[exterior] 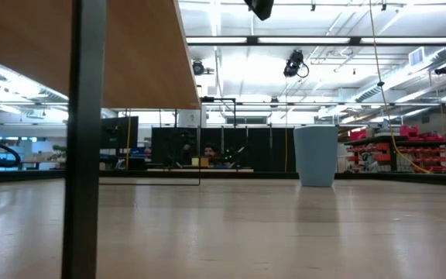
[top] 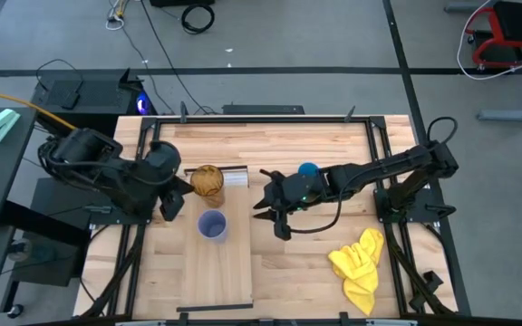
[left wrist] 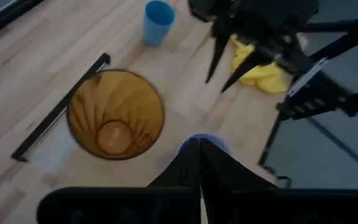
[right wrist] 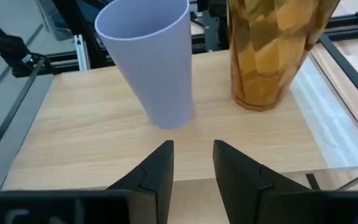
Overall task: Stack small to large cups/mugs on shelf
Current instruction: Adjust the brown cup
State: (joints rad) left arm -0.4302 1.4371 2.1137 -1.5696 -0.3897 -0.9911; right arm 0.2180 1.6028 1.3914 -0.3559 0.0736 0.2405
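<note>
The amber tumbler stands upright on the white-strip end of the pale shelf board. The lavender cup stands upright on the board just nearer. The blue cup stands on the table top behind the right arm. My left gripper is shut and empty, left of the tumbler and lavender cup. In its wrist view its fingertips partly hide the lavender cup. My right gripper is open and empty, right of the board, facing the lavender cup and the tumbler.
A yellow cloth lies on the table at the near right. Black frame rails run along the table's sides. In the low view the shelf's underside and a dark post fill the left.
</note>
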